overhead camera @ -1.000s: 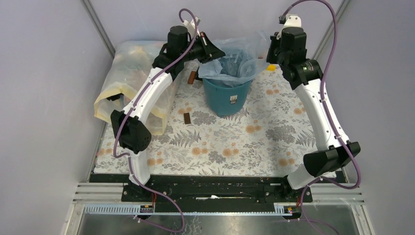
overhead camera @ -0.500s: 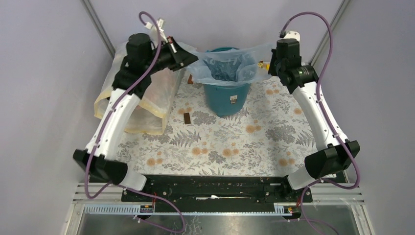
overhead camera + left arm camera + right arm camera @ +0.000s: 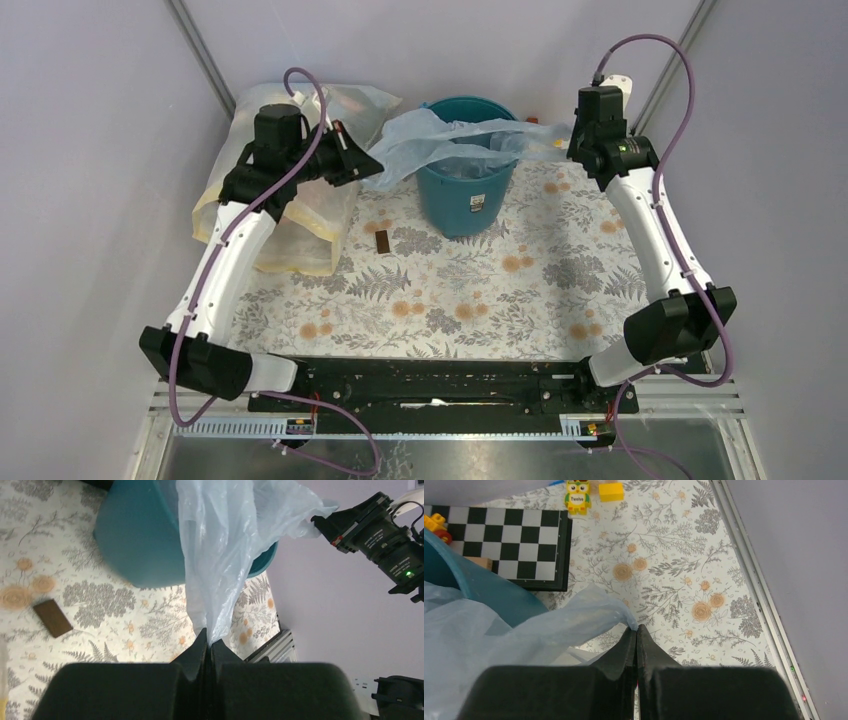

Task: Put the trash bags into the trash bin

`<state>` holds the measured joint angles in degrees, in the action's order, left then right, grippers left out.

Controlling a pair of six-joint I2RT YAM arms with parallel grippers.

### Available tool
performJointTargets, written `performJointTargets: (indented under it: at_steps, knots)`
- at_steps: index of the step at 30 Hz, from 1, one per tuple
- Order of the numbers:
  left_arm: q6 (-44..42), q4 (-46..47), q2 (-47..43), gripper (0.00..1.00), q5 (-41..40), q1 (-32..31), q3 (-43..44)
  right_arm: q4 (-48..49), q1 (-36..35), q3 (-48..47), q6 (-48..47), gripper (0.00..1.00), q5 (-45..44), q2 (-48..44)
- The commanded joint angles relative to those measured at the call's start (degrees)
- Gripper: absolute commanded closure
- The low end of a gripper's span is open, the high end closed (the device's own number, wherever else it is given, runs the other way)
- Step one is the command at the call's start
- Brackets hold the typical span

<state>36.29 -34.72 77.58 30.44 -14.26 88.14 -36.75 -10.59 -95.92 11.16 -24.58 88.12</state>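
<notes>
Floral cloth (image 3: 450, 290) covered the table between pale lilac walls, and the trash bin (image 3: 465, 205) stood upright toward its far edge, white label facing the arms. The trash bag (image 3: 430, 140) lay stretched across the bin's mouth from side to side. Part of it appeared to sag inside the rim, while both ends trailed well outside the bin.

The left gripper (image 3: 207, 640) was pinched tight on a twisted corner of the film, out to the left of the bin and above the cloth. The right gripper (image 3: 636, 632) was likewise clamped on the opposite edge, off to the bin's right. Neither had let go, so the bag hung taut between them rather than resting on its own.

By the look of it, the task was partway done. The bag had reached the bin and some of it seemed to be inside, but most of the plastic was draped over or beyond the rim. What probably remained was to bring the two held ends in over the opening, release them, and see the film settle inside.

A yellowish sack (image 3: 290, 220) sat behind the left arm, and a small brown block (image 3: 383, 242) lay on the cloth nearby.
</notes>
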Motion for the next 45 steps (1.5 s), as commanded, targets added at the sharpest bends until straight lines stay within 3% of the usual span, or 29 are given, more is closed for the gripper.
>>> performJointTargets:
  at_steps: [1, 11, 16, 22, 28, 32, 38, 45]
  knots:
    - [-3.7, -3.9, -4.8, 1.00, 0.8, 1.4, -2.8, -0.2, 0.5, 2.4, -0.3, 0.99, -2.4, -1.3]
    - [-9.7, -15.4, -9.0, 1.00, -1.8, 2.6, -3.1, 0.7, 0.5, 7.6, 0.6, 0.97, 0.1, -4.5]
    - [-11.2, -15.9, -8.2, 1.00, -2.7, 2.6, -8.5, 2.8, 0.5, 12.0, 1.2, 0.97, -0.4, -4.5]
    - [-9.3, -8.0, -4.0, 1.00, -14.0, 2.6, -11.3, 5.8, 0.6, 9.4, 2.5, 0.96, -0.9, 1.7]
    - [-2.8, 10.3, -0.6, 1.00, -19.0, 2.6, -13.2, 10.2, 0.6, 4.1, 0.8, 0.84, 2.9, 6.9]
    - [0.4, 20.9, 0.1, 1.00, -17.8, 2.6, -15.0, 14.0, 0.7, 4.3, -1.5, 0.72, 6.6, 6.2]
    - [-0.3, 25.5, 1.7, 0.96, -10.4, 2.6, -13.6, 16.2, 0.9, 6.6, -3.4, 0.59, 10.2, 3.1]
    - [3.8, 30.9, -3.7, 0.90, -4.8, 2.1, -24.0, 20.0, 0.9, 20.3, -2.9, 0.47, 14.2, -6.1]
